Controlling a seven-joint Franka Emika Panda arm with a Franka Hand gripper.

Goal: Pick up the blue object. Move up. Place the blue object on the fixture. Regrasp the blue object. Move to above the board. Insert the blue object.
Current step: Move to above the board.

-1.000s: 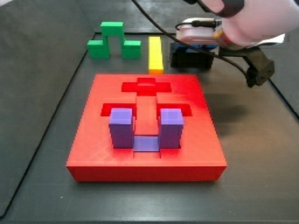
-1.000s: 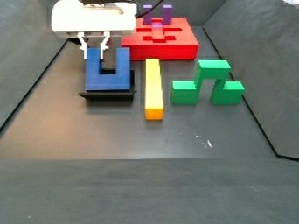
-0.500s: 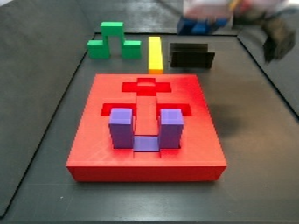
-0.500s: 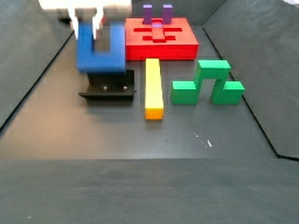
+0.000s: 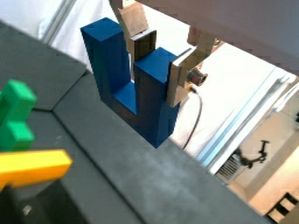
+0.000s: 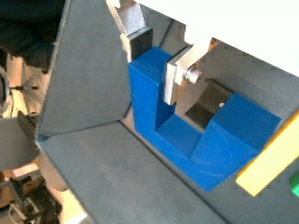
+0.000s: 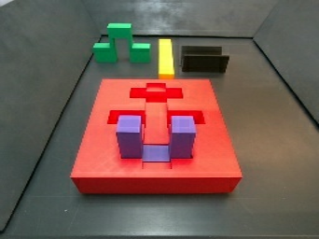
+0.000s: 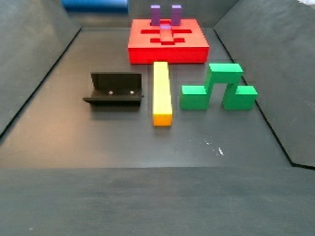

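Observation:
The blue object [image 5: 126, 80] [image 6: 176, 122] hangs in the air, prongs up, with my gripper [image 5: 162, 59] [image 6: 156, 61] shut on one prong in both wrist views. Only its underside [image 8: 96, 5] shows in a side view, at the top edge above the fixture; the gripper itself is out of both side views. The black fixture [image 7: 206, 62] [image 8: 117, 90] stands bare on the floor. The red board [image 7: 112, 159] [image 8: 142, 51] lies flat with its cross-shaped recess open.
A purple U-shaped block [image 7: 155, 138] [image 8: 165, 12] sits in a recess of the board. A yellow bar [image 7: 166, 56] [image 8: 160, 92] lies beside the fixture, and a green stepped block [image 7: 116, 42] [image 8: 219, 88] beyond it. Walls enclose the floor.
The gripper has risen with the blue object, lifting it off the fixture and up nearly out of the side views. The fixture now stands bare.

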